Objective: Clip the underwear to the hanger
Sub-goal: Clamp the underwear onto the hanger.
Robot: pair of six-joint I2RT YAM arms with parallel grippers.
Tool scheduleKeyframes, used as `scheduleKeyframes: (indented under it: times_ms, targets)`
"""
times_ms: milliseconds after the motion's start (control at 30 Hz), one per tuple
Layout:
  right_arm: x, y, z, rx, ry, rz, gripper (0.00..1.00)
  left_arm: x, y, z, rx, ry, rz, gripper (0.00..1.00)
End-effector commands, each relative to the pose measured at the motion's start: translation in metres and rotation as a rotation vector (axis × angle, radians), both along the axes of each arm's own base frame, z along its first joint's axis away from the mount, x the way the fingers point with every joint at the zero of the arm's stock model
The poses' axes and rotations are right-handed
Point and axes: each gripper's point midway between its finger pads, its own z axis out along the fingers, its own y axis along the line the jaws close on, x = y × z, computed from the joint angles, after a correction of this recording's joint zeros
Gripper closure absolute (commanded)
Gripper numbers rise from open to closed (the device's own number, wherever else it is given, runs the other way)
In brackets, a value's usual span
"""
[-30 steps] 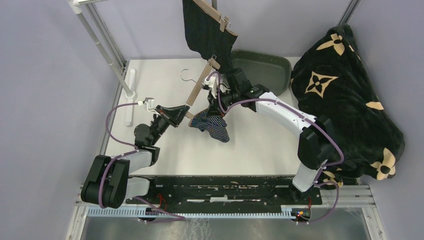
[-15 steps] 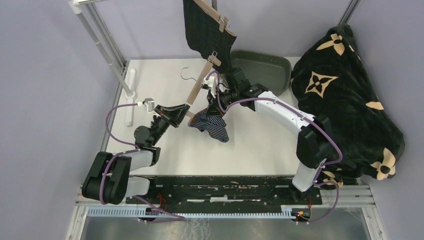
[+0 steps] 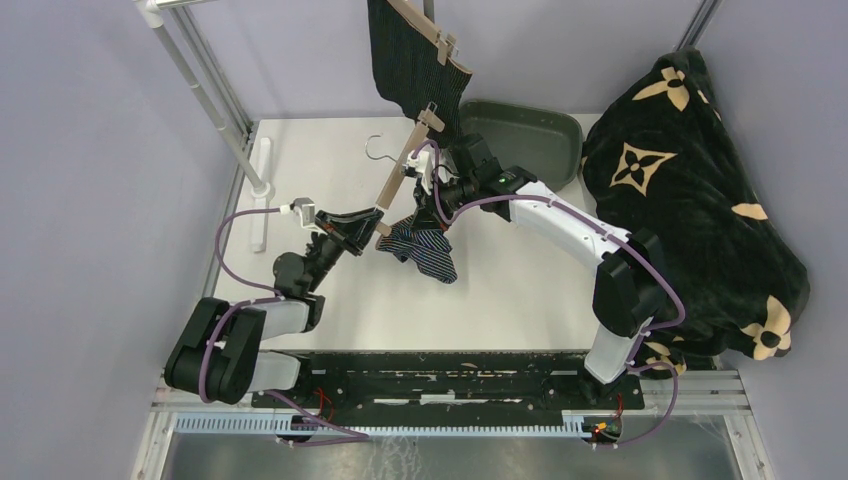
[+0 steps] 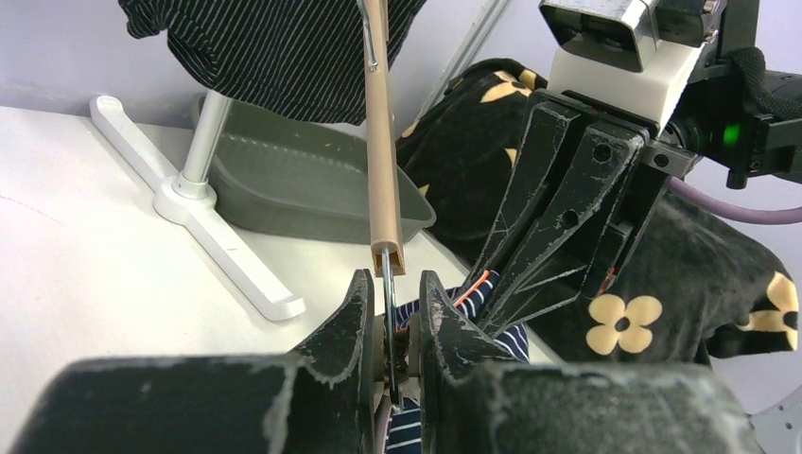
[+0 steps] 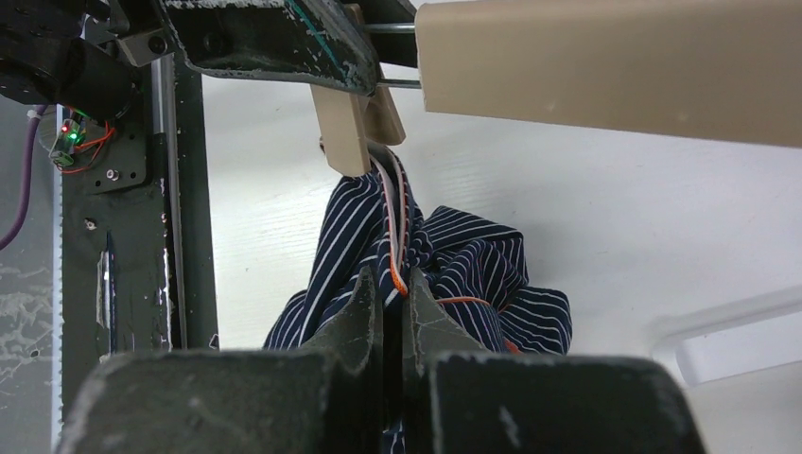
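over table, left tool at hanger

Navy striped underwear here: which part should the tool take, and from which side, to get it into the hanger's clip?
Probably the orange-trimmed edge of the navy underwear, where it rises as a narrow ridge straight under the clip of the hanger. Come in from the side opposite the clip, as the right tool does. The rest of the fabric hangs bunched and offers no clean edge.

Even, bright, diffuse light from above; soft, faint shadows on the white counter. Overhead view is sharp. Both wrist views blur the nearest jaws; no glare.
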Motion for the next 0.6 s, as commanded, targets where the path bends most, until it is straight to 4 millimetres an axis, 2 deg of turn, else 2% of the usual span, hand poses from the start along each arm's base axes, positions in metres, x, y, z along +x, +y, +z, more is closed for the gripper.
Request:
scheduleKeyframes:
  times_ms: [0, 300, 567]
  targets:
    - [0.0021, 0.0112, 0.0286, 0.069, -0.049, 0.035, 0.99, 0.0008, 0.0096, 0.0206, 0.013, -0.132, 0.083, 0.97]
    - [0.0019, 0.0104, 0.0308, 0.072, -0.054, 0.034, 0.99, 0.0030, 0.0154, 0.0222, 0.023, -0.149, 0.127, 0.97]
    - [0.0025, 0.0109, 0.0323, 0.072, -0.060, 0.034, 0.99, 0.0008, 0.0064, 0.0202, 0.028, -0.152, 0.076, 0.97]
